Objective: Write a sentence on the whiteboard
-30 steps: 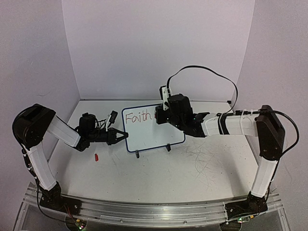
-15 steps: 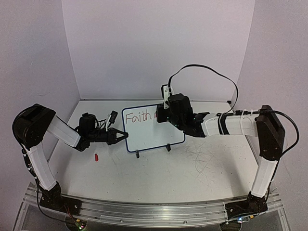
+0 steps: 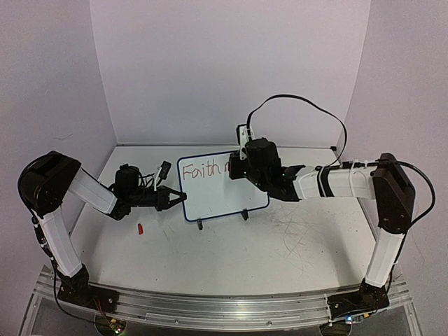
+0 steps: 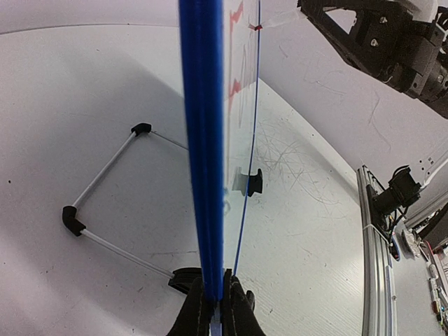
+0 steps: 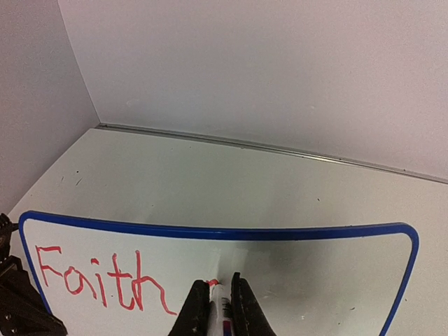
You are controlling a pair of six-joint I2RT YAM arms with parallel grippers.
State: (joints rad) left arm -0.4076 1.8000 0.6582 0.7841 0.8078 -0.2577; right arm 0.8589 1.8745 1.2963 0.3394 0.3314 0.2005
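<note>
Left gripper: the jaws are shut tight on the left edge of the whiteboard. The blue frame is pinched between the fingertips and is seen rising straight up out of them in the left wrist view.
Right gripper: the jaws are pressed together on a marker. Its pale barrel is seen between the two fingers.
Marker tip: the red tip is carried just ahead of the right jaws and is set against the white face of the board.
Whiteboard: it is held upright on the table. Its side edge is gripped inside the left jaws, and its writing face is spread directly in front of the right jaws.
Sentence: the word "Faith" is written in red along the upper part of the board, to the left of the right jaws. One more red stroke is seen right at the marker tip.
Black feet: two are seen under the lower edge of the board, beyond the left jaws and below the right jaws.
Wire stand: a thin rod frame with black corner joints is laid out on the table behind the board, to the left of the left jaws.
Small red piece: it is left lying on the table to the left of the left jaws, beside the left arm and apart from the board.
</note>
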